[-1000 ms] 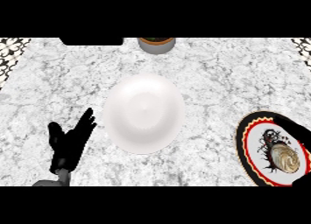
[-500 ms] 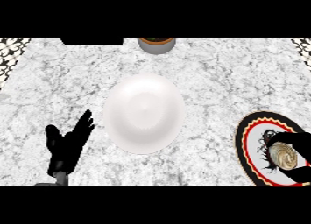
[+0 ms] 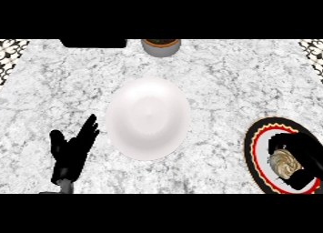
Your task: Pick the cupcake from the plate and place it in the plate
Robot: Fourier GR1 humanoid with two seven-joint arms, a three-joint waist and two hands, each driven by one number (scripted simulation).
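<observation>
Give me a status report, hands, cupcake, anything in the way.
Right hand curled round the cupcake on the patterned plate. Left hand open, resting lower left. White plate bare at centre. Nothing between the plates.

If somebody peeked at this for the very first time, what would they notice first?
Probably the big white plate in the middle of the marble counter. Next, the black-and-red plate at the right edge, where the right hand curls round the cupcake. The left hand rests open at the lower left.
</observation>
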